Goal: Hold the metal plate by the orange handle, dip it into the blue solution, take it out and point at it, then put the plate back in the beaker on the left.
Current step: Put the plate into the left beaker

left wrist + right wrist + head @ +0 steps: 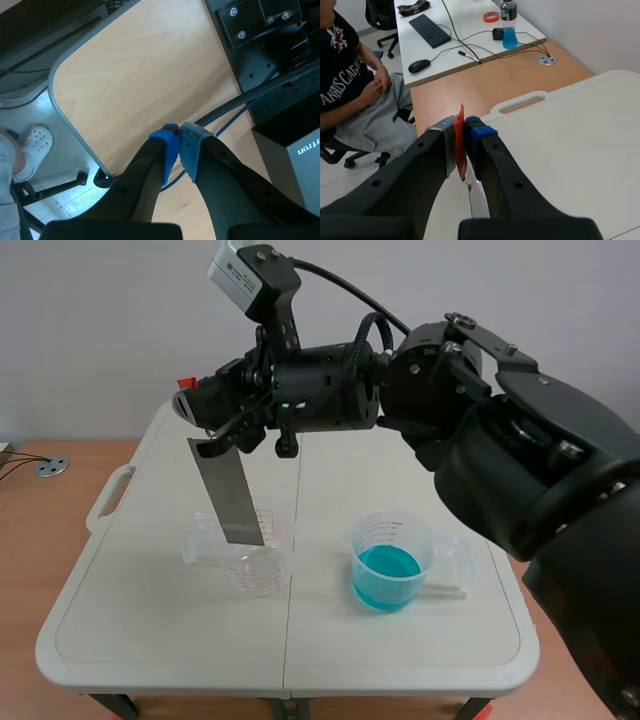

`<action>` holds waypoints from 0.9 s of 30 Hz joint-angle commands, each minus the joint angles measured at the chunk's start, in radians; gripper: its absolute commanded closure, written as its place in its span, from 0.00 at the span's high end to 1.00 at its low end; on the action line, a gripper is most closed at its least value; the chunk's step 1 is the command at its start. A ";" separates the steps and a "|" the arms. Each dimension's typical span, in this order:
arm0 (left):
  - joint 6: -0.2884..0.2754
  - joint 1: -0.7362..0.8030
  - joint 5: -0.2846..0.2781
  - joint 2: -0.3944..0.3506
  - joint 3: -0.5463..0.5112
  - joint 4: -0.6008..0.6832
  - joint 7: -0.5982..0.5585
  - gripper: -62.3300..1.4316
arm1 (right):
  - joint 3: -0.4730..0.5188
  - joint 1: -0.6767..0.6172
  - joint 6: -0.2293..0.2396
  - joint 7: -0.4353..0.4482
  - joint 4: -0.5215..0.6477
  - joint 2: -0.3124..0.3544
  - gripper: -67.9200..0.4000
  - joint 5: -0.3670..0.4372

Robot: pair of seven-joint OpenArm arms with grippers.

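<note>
My right gripper (pixel 205 410) comes in from the right, raised above the table's left half, and is shut on the orange handle (pixel 460 145) of the metal plate (pixel 232 495). The plate hangs tilted, with its lower end at the mouth of the clear beaker (pixel 262 570) on the left; I cannot tell whether it is inside. The beaker of blue solution (pixel 388 565) stands to the right, apart from the plate. In the right wrist view the plate (pixel 477 200) runs down between my right gripper's (pixel 462 125) pads. My left gripper (pixel 179 137) is shut on nothing over a wooden desk, outside the scene view.
The white folding table (pixel 150 640) has a carry handle (pixel 110 498) at its left edge. A thin white stick (pixel 445 590) lies beside the blue beaker. Beyond the table a person (pixel 355 95) sits at a desk with a keyboard (pixel 430 30) and a bottle (pixel 509 25).
</note>
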 commanded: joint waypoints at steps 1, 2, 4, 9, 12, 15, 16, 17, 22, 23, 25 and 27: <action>-0.002 0.006 -0.005 -0.001 -0.002 0.007 -0.006 0.10 | -0.001 0.015 0.012 0.024 -0.002 -0.008 0.02 0.014; -0.002 0.006 -0.005 -0.001 -0.002 0.007 -0.006 0.10 | -0.001 0.015 0.012 0.025 -0.009 -0.009 0.02 0.014; -0.002 0.006 -0.005 -0.001 -0.002 0.007 -0.006 0.10 | -0.001 0.015 0.012 0.028 -0.022 -0.008 0.02 0.013; -0.002 0.005 -0.005 -0.001 -0.002 0.007 -0.006 0.10 | -0.001 0.015 0.012 0.029 -0.056 -0.008 0.02 0.006; -0.002 0.005 -0.005 -0.001 -0.002 0.007 -0.006 0.10 | 0.000 0.011 0.012 0.032 -0.073 -0.008 0.02 0.006; -0.002 0.005 -0.005 -0.001 -0.002 0.007 -0.006 0.10 | 0.000 -0.008 0.012 0.036 -0.077 -0.008 0.02 0.003; -0.002 0.005 -0.005 -0.001 -0.002 0.007 -0.006 0.10 | 0.000 -0.014 0.012 0.037 -0.077 -0.008 0.02 0.000; -0.002 0.005 -0.005 -0.001 -0.002 0.007 -0.006 0.10 | 0.000 -0.021 0.012 0.040 -0.077 -0.008 0.02 -0.001; -0.002 0.005 -0.005 -0.001 -0.002 0.007 -0.006 0.10 | 0.000 -0.038 0.012 0.045 -0.077 -0.008 0.02 -0.016; -0.002 0.005 -0.005 -0.001 -0.002 0.007 -0.006 0.10 | 0.000 -0.038 0.012 0.048 -0.077 -0.008 0.02 -0.023; -0.002 0.005 -0.005 -0.001 -0.002 0.007 -0.006 0.10 | 0.000 -0.038 0.012 0.047 -0.077 -0.008 0.02 -0.027; -0.002 0.005 -0.005 -0.001 -0.002 0.007 -0.006 0.10 | 0.000 -0.038 0.012 0.047 -0.077 -0.008 0.02 -0.027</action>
